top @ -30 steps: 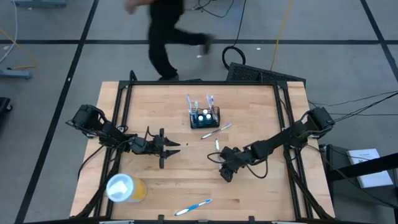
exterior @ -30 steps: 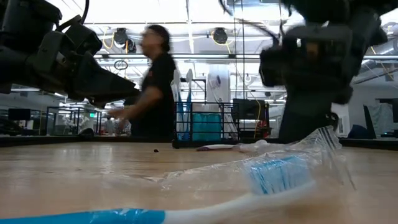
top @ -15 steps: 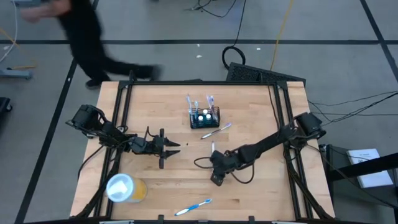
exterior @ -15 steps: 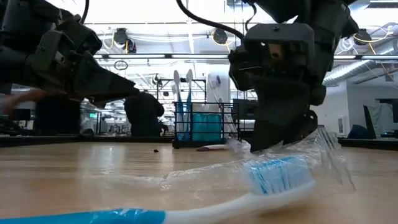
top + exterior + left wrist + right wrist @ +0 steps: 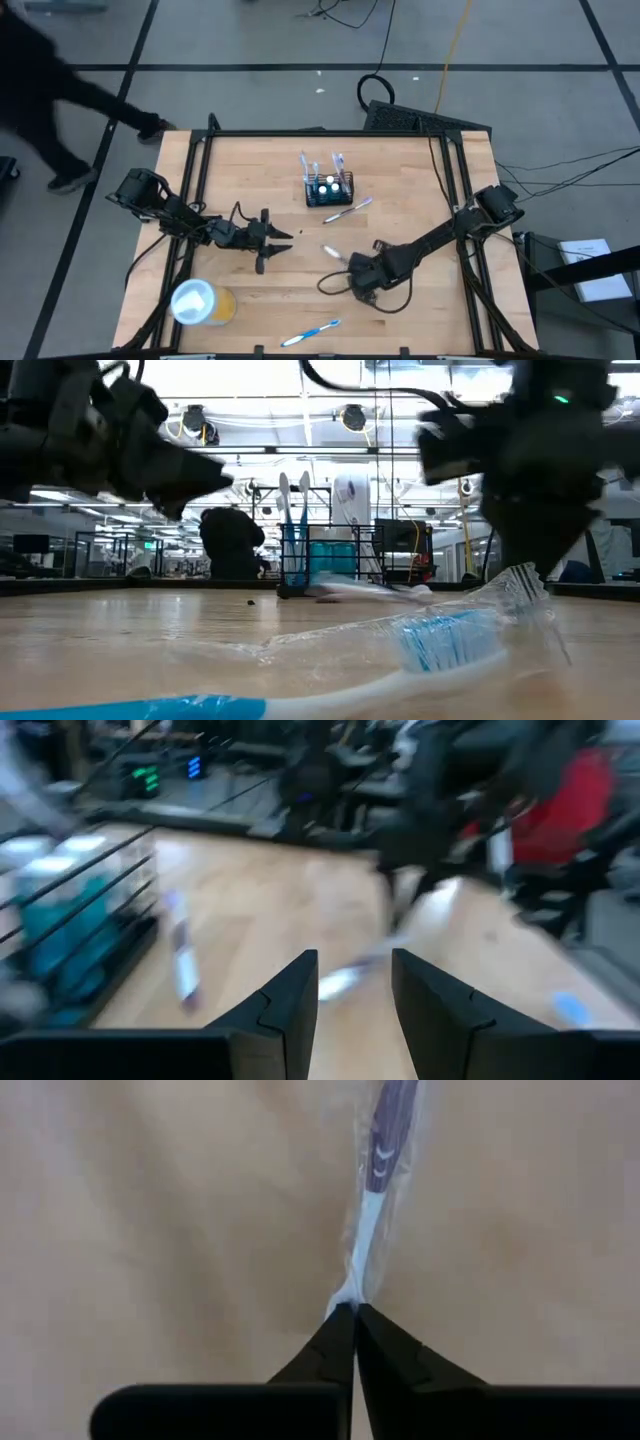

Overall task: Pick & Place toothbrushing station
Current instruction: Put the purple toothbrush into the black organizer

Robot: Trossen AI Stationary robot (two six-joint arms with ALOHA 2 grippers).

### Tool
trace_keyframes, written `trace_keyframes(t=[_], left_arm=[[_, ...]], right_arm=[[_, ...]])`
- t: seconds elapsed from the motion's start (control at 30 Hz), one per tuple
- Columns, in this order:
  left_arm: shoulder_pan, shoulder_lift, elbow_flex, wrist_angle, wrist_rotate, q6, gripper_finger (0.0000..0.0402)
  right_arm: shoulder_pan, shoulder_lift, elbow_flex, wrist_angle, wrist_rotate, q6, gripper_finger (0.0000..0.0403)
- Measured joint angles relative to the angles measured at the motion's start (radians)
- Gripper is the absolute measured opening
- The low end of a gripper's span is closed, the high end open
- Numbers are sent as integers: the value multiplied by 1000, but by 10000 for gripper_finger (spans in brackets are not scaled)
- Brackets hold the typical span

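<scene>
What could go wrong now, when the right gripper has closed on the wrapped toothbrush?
1. The right gripper pinches only the tip of the purple toothbrush, maybe just its clear wrapper, so it may slip out.
2. The toothbrushing station already holds brushes, so inserting a dangling one may knock them.

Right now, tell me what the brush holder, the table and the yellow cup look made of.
Brush holder: thin black wire mesh, probably coated metal; you see through it. Table: pale wood planks with visible grain, matte. Yellow cup: looks like plastic, with a white lid; not certain.
</scene>
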Motion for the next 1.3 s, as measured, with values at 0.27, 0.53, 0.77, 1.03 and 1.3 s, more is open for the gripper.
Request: trace_keyframes(t=[0.27,0.53,0.77,1.03,1.3], left_arm=[[-31,0,227,-283,26,35,131],[-20,0,653,-1098,-6,165,131],[-7,0,813,-1442,-48,230,131],[30,0,814,-1477,-51,209,132],[31,0,814,-1460,-21,216,135]], right_arm=[[32,0,191,-450,154,-59,0],[46,-26,228,-507,174,-177,0],[85,-41,227,-506,180,-230,0],[107,-66,228,-428,231,-261,0],[95,-91,227,-371,236,-323,0]])
